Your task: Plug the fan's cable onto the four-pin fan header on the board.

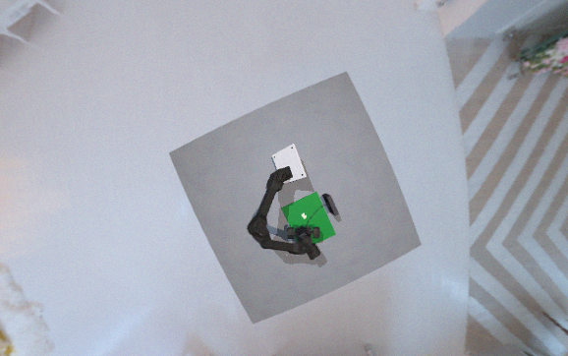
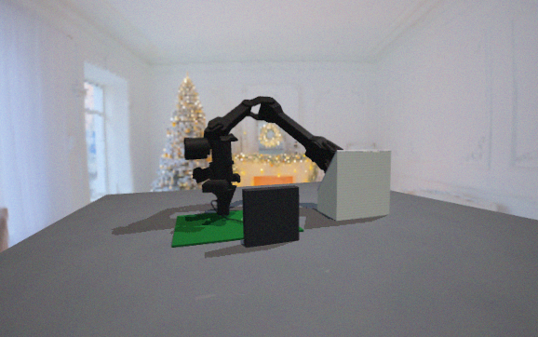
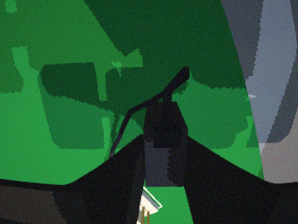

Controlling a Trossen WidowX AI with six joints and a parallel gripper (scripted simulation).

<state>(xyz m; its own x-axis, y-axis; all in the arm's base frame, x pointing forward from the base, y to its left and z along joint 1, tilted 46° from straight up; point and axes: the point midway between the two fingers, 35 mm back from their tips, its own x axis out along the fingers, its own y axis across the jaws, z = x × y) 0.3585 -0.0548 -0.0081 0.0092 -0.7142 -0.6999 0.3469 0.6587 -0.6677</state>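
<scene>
My gripper points down, low over the green board. It is shut on the black cable plug, which shows between the fingers in the wrist view. The thin black cable loops from the plug's far end and runs off past the left finger. The white four-pin header stands on the board beside the plug, apart from it, partly hidden by the left finger in the wrist view. Whether the plug's underside touches the board is hidden.
The dark fan stands upright beside the board's edge, with the cable leading to it. The pale block under the arm's base stands beyond the board on the grey table.
</scene>
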